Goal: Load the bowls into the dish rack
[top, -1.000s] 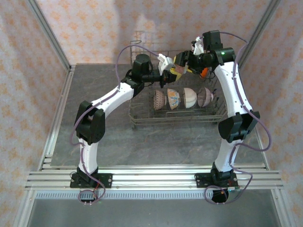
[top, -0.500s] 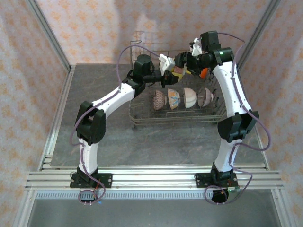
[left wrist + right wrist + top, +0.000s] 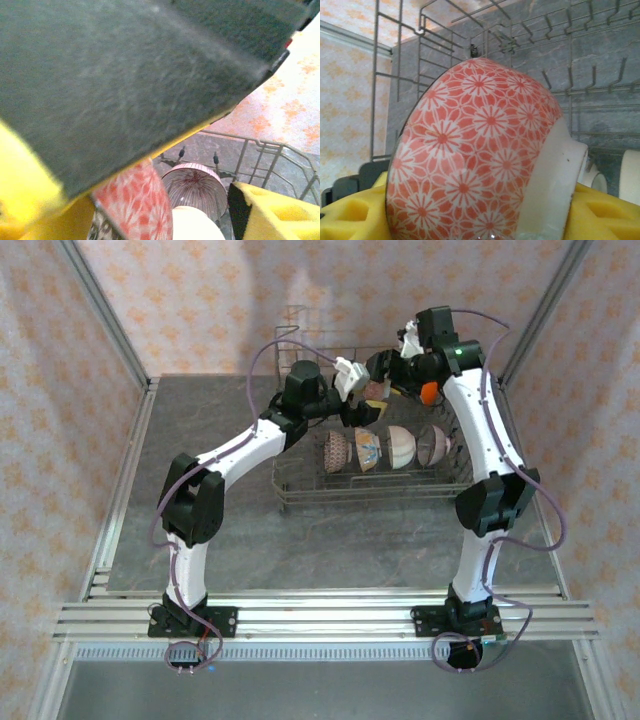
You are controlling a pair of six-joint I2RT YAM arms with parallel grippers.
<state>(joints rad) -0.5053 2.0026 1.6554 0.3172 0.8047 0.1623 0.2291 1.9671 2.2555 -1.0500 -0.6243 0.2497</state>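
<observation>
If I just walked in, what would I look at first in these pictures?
Probably the red flowery bowl, huge in the right wrist view, gripped between the yellow pads of the right pincer. From above, the left pincer stands open right beside it over the far side of the dish rack, where four bowls stand on edge in a row.
</observation>
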